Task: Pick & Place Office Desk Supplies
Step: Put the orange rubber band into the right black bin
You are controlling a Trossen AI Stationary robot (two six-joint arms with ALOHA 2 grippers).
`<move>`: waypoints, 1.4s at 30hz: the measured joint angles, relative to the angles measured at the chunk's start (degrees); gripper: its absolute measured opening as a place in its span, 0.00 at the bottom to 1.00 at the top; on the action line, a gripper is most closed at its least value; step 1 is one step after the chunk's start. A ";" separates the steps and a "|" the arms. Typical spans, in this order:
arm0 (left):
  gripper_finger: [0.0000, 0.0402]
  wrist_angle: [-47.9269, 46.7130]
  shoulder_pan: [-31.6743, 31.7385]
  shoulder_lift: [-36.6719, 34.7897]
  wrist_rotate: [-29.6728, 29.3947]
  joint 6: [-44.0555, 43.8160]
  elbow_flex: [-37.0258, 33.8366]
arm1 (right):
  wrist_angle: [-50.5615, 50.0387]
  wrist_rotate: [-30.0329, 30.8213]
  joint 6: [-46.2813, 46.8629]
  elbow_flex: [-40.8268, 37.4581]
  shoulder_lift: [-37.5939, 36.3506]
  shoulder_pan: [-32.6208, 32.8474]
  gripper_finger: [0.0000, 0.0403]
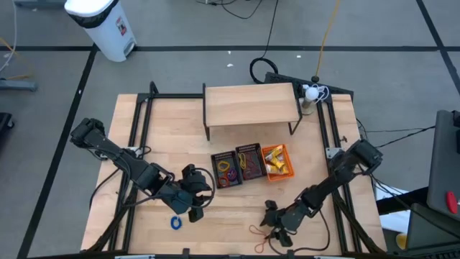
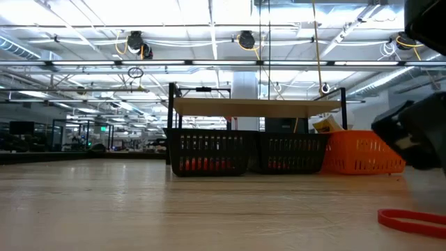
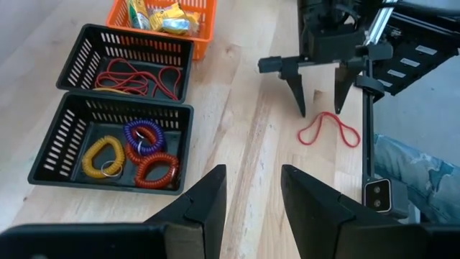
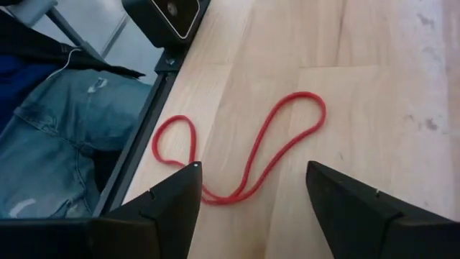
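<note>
Three small baskets sit mid-table: a black basket point(image 3: 115, 147) with yellow, purple and red coil rings, a black basket point(image 3: 136, 61) with red elastic loops, and an orange basket point(image 3: 162, 18) with yellow pieces. A red elastic loop point(image 4: 248, 155) lies flat on the wood near the table's front edge. My right gripper point(image 4: 251, 191) is open just above it, one finger on each side of its near bend; it also shows in the left wrist view point(image 3: 320, 108). A blue ring point(image 1: 176, 222) lies near my left gripper point(image 3: 251, 205), which is open, raised and holds nothing.
A low wooden shelf point(image 1: 250, 104) stands behind the baskets. The table's metal frame rail point(image 4: 154, 108) runs close to the red loop. Beyond the front edge is a person's leg in jeans point(image 4: 50, 144). Bare wood point(image 1: 323, 165) lies right of the baskets.
</note>
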 joint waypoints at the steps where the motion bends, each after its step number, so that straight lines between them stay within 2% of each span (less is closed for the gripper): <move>1: 0.33 -0.01 0.00 0.00 0.00 -0.01 0.00 | 0.91 -0.01 -0.05 0.00 0.71 0.00 0.59; 9: 0.33 -0.01 -0.02 0.00 0.00 -0.01 0.00 | 5.14 0.27 -3.60 0.04 3.73 0.02 0.60; 25: 0.33 -0.04 -0.02 0.00 0.02 -0.59 0.00 | 0.08 4.75 -15.33 0.13 5.69 0.09 0.57; 30: 0.33 -0.06 -0.02 0.00 0.07 -0.62 0.00 | -5.79 6.94 -15.38 0.09 5.71 0.09 0.53; 42: 0.33 -0.06 -0.02 0.00 0.15 -0.71 0.00 | -14.50 11.39 -8.36 0.20 5.75 -0.04 0.44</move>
